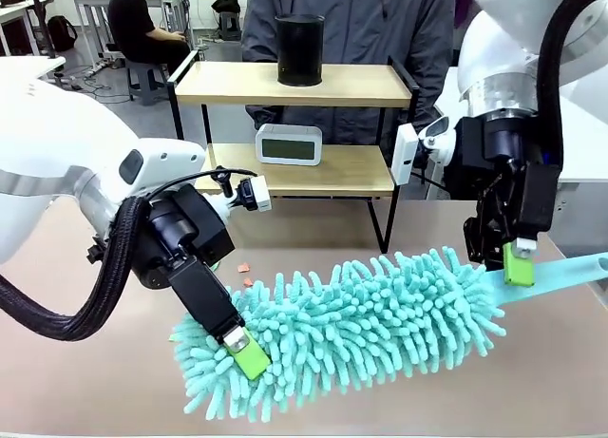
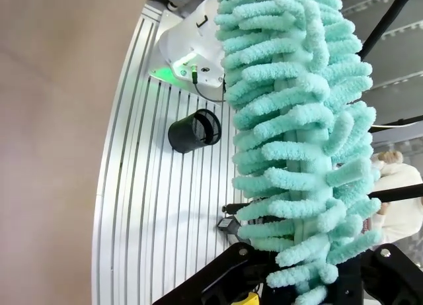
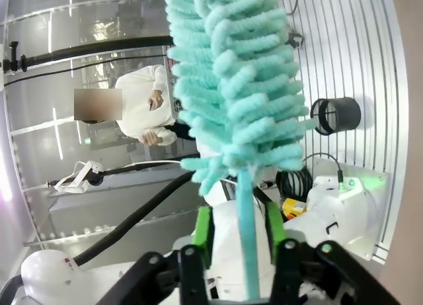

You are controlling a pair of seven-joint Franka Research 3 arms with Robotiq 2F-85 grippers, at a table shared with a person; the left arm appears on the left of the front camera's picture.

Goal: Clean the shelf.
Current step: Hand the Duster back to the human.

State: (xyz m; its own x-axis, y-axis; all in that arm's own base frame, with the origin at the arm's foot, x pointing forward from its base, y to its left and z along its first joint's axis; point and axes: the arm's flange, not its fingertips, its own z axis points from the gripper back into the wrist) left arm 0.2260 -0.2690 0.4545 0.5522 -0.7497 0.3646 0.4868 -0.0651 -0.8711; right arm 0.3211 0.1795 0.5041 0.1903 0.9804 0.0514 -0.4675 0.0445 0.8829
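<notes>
Left pincer [image 1: 245,351] clamps the duster's [image 1: 351,324] fluffy tip; right pincer [image 1: 508,257] straddles its handle, jaws parted. Duster runs nine-to-three; the shelf [image 1: 294,84] waits at twelve.

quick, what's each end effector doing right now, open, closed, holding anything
Left end effector: shut on the fluffy head of the teal duster.
Right end effector: pads on either side of the duster's handle; part open, not gripping it.

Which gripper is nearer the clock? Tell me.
Left. The left gripper grips the duster at its fluffy end, below and left of the clock. The right gripper is at the handle, farther off to the clock's right.
</notes>
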